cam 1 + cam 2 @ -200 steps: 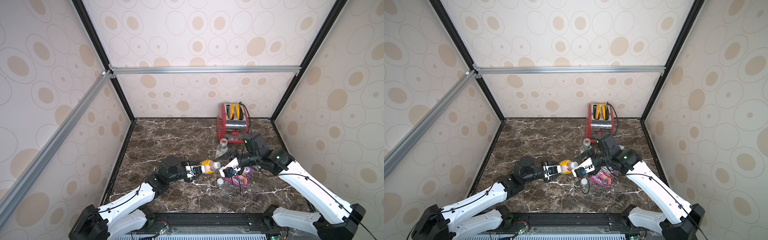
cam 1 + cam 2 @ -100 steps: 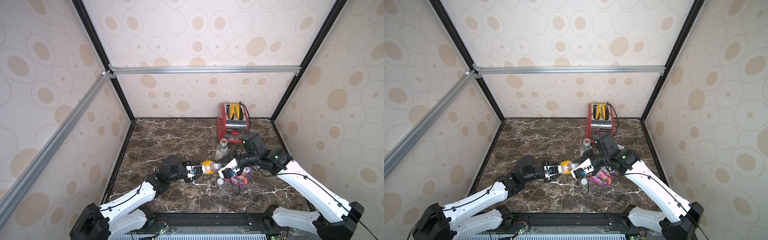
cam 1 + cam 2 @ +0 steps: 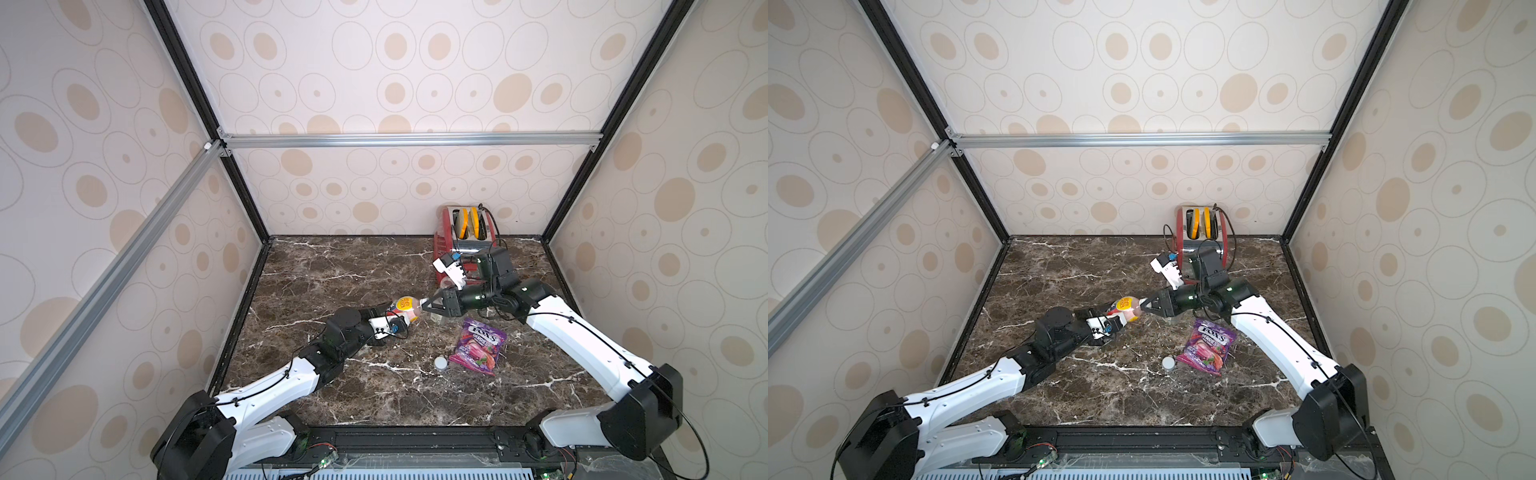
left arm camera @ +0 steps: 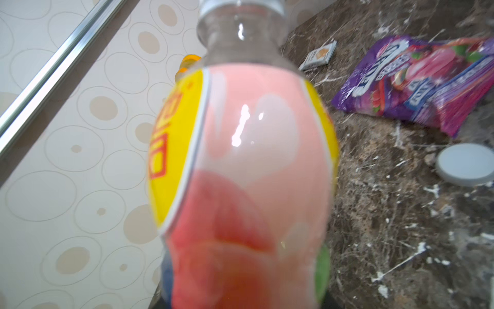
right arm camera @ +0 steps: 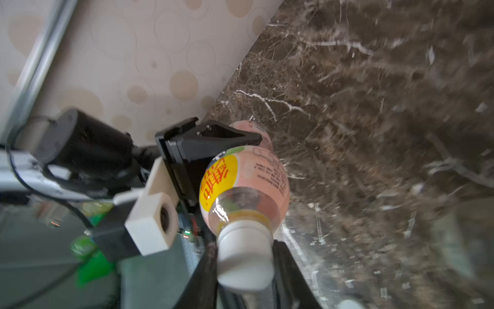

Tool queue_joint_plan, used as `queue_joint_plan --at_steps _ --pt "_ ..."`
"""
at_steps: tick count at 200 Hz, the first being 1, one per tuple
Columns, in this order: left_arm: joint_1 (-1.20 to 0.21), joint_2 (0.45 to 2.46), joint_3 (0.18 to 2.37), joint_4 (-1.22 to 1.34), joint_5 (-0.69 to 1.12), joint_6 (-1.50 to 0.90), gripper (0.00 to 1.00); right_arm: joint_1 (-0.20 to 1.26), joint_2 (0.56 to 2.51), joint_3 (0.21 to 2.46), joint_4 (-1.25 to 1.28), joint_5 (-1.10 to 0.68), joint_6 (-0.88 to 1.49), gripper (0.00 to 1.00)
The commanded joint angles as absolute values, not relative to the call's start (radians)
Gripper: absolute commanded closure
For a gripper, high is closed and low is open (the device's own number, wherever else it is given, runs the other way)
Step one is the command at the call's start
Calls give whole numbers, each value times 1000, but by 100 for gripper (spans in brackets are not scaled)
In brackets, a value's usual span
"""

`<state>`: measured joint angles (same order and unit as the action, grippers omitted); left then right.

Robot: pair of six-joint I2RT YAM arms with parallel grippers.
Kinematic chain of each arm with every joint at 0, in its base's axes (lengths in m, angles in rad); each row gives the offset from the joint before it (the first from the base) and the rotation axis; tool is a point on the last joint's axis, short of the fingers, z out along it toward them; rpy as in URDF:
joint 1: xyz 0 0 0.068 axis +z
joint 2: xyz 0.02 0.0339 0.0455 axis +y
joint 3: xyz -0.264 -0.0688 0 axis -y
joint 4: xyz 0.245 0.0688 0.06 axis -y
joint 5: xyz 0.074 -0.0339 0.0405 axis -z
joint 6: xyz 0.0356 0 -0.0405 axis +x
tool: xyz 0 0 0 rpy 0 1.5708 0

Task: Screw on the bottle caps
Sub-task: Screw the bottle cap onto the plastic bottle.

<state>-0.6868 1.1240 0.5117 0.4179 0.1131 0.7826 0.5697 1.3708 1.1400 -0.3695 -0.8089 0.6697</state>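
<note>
Okay, pink bottle (image 3: 407,308) sat clamped by its lower half in the left gripper (image 3: 398,316), off the table (image 3: 332,270), nearly level, neck toward the right gripper (image 3: 427,308), which pinched the fitted cap (image 5: 244,255) on that neck. Two caps: the loose cap (image 3: 441,363) lay below the right gripper, beside one candy bag (image 3: 478,347). Two bottles: clear bottle (image 3: 445,284) mostly hidden behind the right gripper. Both arms reached well above the table, grippers tip to tip.
</note>
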Motion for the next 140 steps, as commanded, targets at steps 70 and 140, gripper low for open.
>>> queue_joint_plan --at_steps 70,140 --pt "-592 1141 517 478 327 716 61 545 1296 1330 -656 -576 49 34" --pt "-558 1170 639 192 554 734 60 662 1133 1127 -643 -440 -1175 44"
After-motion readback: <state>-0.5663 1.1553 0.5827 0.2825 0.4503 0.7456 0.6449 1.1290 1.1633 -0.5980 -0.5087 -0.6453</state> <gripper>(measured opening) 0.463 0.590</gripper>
